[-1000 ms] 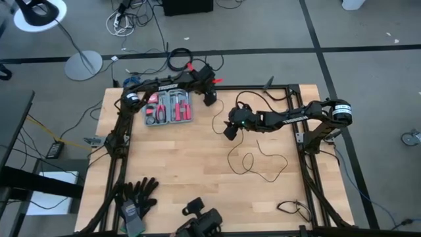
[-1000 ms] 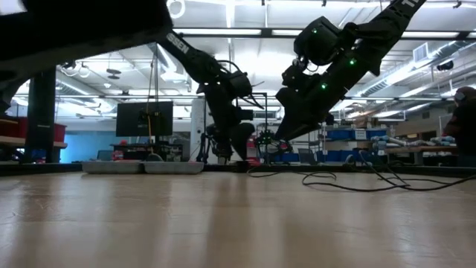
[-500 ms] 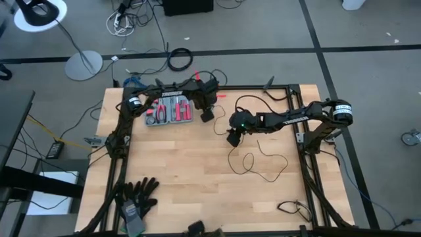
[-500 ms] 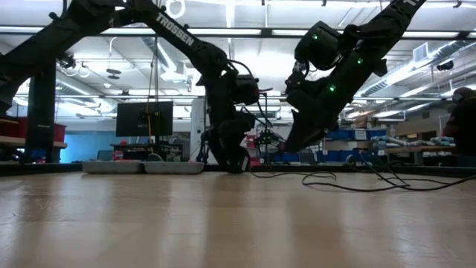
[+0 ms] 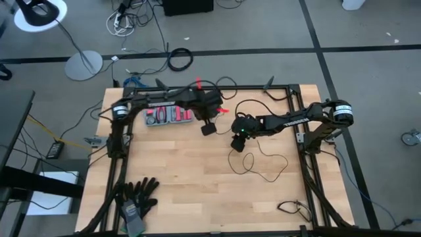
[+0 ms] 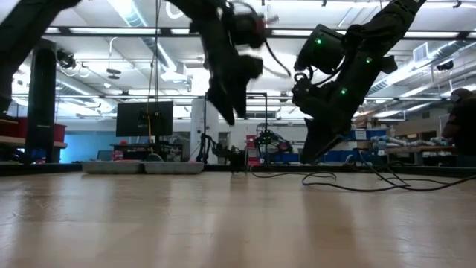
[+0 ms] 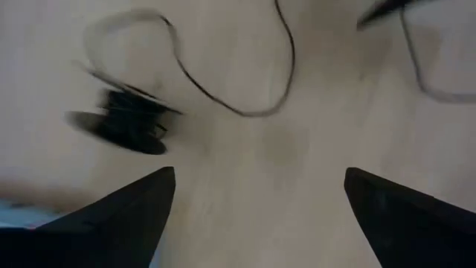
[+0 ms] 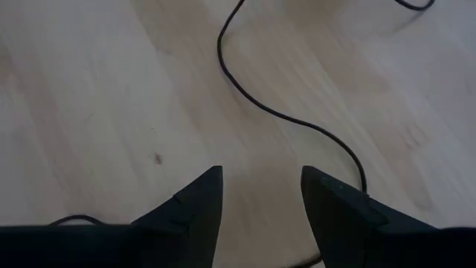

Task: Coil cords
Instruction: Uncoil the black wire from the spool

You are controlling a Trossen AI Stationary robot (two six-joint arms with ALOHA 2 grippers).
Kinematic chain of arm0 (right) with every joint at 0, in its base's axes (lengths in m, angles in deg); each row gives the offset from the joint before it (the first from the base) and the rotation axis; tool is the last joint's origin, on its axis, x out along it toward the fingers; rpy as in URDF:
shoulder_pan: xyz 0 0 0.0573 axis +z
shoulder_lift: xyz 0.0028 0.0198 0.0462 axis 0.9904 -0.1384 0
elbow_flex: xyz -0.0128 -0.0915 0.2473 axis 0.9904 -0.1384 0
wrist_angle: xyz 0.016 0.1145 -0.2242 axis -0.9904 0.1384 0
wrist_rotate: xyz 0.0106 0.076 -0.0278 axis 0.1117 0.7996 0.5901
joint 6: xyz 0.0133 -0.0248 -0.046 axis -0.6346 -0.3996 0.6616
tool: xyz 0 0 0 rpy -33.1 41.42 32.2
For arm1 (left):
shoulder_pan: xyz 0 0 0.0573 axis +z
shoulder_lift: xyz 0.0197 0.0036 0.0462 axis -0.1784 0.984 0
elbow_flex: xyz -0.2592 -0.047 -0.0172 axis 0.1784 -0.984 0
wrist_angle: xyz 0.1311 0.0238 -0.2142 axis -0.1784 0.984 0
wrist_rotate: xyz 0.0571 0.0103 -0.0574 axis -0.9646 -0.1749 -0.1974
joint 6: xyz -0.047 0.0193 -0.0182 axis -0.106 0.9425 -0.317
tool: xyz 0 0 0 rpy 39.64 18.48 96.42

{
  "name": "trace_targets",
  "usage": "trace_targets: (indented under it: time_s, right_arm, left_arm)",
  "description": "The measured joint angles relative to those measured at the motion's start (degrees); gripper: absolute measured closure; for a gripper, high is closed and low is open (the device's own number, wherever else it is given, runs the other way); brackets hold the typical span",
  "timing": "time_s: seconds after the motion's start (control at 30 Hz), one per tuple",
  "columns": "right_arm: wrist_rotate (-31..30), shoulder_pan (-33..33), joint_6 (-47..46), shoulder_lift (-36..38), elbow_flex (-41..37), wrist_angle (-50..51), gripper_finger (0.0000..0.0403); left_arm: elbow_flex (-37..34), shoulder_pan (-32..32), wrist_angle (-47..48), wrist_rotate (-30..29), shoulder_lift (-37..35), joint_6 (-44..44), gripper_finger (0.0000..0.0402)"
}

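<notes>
Hovering pincers above the cords (image 5: 263, 164).
Left pincer (image 5: 208, 130) and right pincer (image 5: 237, 144) both spread, empty; cords at three o'clock on the desk (image 5: 177, 191).

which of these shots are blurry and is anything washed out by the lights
Left wrist view: smeared by motion, the thin black cord and a dark round thing streaked. Low view: the left arm is motion-blurred against bright ceiling lights, and both arms read as silhouettes. Right wrist view: sharp enough, the cord crisp on the table. High view: evenly lit, no glare.
</notes>
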Motion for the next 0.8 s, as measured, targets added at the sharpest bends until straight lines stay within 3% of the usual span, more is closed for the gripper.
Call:
trace_targets:
  time_s: [0.3, 0.53, 0.7, 0.8]
  right_arm:
    - [0.0, 0.1, 0.6, 0.0, 0.0, -0.1, 0.0224]
    - [0.0, 0.1, 0.5, 0.0, 0.0, -0.8, 0.0225]
    - [-0.1, 0.1, 0.6, 0.0, 0.0, -1.8, 0.0225]
    - [-0.1, 0.1, 0.6, 0.0, 0.0, -2.5, 0.0225]
  left_arm:
    - [-1.5, 0.7, -8.0, -22.5, -8.5, -4.1, 0.0006]
    - [-10.8, 6.9, -14.3, -22.3, -8.5, -12.2, 0.0006]
    - [-15.4, 8.7, -19.9, -14.5, -8.5, -15.3, 0.0006]
    - [-16.0, 8.6, -21.4, -13.6, -8.5, -15.4, 0.0006]
